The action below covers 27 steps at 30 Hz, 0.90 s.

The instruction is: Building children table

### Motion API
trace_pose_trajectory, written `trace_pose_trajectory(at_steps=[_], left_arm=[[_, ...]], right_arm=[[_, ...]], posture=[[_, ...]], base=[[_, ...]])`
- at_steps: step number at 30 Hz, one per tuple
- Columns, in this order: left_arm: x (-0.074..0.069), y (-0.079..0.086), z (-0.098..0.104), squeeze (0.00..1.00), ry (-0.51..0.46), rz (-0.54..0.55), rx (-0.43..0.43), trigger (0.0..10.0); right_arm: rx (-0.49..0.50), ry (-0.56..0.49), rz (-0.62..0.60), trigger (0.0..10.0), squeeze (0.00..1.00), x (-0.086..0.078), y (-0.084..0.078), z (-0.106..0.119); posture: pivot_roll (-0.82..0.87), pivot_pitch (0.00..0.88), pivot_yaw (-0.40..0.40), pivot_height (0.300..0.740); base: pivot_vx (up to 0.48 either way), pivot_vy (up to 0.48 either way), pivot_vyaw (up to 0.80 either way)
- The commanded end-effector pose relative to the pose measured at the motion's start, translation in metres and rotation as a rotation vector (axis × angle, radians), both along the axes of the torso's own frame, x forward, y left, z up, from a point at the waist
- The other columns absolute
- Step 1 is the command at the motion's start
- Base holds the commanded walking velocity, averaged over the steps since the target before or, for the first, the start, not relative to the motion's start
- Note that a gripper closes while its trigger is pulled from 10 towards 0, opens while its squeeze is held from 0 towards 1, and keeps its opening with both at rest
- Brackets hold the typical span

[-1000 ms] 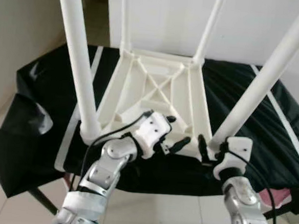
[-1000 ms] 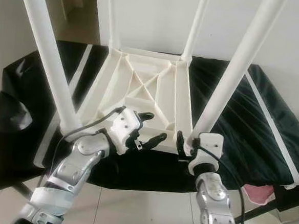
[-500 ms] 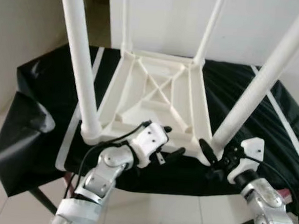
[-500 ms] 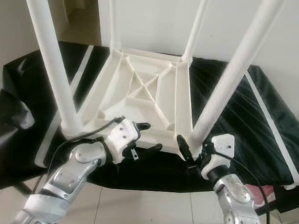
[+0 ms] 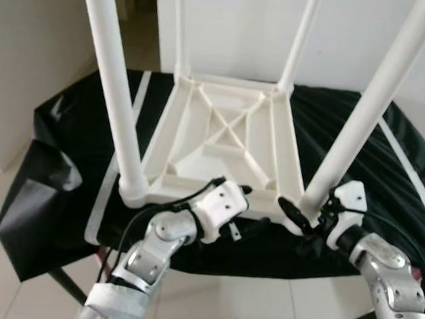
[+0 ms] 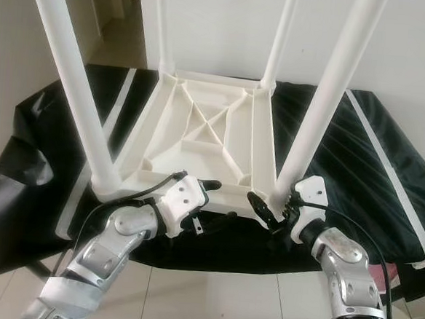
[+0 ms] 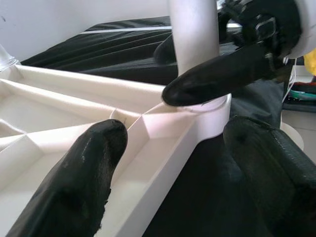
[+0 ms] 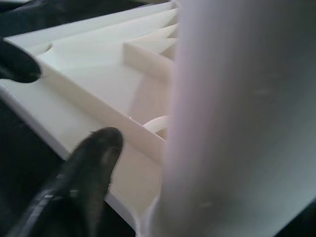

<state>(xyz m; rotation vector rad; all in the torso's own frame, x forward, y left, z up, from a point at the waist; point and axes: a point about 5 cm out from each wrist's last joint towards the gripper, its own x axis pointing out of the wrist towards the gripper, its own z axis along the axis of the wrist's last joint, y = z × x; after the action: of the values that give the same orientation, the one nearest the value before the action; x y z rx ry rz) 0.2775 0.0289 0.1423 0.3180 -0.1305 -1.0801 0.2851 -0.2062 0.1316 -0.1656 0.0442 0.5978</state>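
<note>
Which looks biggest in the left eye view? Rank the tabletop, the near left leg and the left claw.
1. Upturned tabletop, spanning the widest area.
2. Near left leg, long and thick, though nearness to the camera inflates it.
3. Left claw, clearly smallest.

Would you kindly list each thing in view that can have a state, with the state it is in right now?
children's table: upside down on the black cloth, all four legs fitted and pointing up.
black cloth: spread under the table, hanging crumpled at the robot's left.
left gripper: open, fingers straddling the tabletop's near edge.
right gripper: open, at the base of the near right leg.
</note>
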Motion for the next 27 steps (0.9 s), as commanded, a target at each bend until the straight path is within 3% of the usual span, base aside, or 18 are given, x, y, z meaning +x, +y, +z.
trace_pose_trajectory(at_steps=[1, 11, 12, 13, 17, 20, 27], left_arm=[[-0.003, 0.000, 0.000, 0.00, -0.003, -0.031, 0.027, 10.0], [-0.002, 0.007, -0.001, 0.00, -0.005, 0.008, 0.033, 10.0], [-0.001, 0.008, -0.001, 0.00, -0.004, 0.010, 0.033, 10.0], [-0.001, 0.007, -0.002, 0.00, 0.002, 0.015, 0.028, 10.0], [0.000, 0.007, -0.002, 0.00, 0.009, 0.022, 0.012, 10.0], [0.003, 0.007, 0.001, 0.00, 0.020, 0.041, -0.032, 10.0], [0.008, 0.014, 0.001, 0.00, 0.036, 0.073, -0.046, 10.0]], right_arm=[[-0.031, 0.019, 0.073, 0.0, 0.00, 0.001, 0.009, -0.005], [-0.074, 0.059, 0.118, 0.0, 0.00, -0.003, 0.001, -0.014], [-0.075, 0.063, 0.113, 9.4, 0.00, -0.004, 0.001, -0.015], [-0.062, 0.069, 0.095, 10.0, 0.00, -0.005, 0.001, -0.015], [-0.040, 0.068, 0.081, 10.0, 0.00, -0.006, 0.004, -0.015], [-0.009, 0.084, 0.009, 10.0, 0.00, -0.009, 0.009, -0.018], [0.009, 0.069, -0.160, 10.0, 0.00, -0.017, 0.021, -0.021]], posture=[[0.01, 0.000, -0.026, 0.740], [0.03, 0.000, -0.041, 0.740], [0.02, 0.000, -0.042, 0.740], [0.01, 0.000, -0.041, 0.740], [0.00, 0.000, -0.041, 0.740], [-0.01, 0.000, -0.042, 0.740], [-0.02, 0.000, -0.039, 0.740]], base=[[0.000, 0.000, 0.00], [0.000, 0.000, 0.00], [0.000, 0.000, 0.00], [0.000, 0.000, 0.00], [0.000, 0.000, 0.00], [0.000, 0.000, 0.00], [0.000, 0.000, 0.00]])
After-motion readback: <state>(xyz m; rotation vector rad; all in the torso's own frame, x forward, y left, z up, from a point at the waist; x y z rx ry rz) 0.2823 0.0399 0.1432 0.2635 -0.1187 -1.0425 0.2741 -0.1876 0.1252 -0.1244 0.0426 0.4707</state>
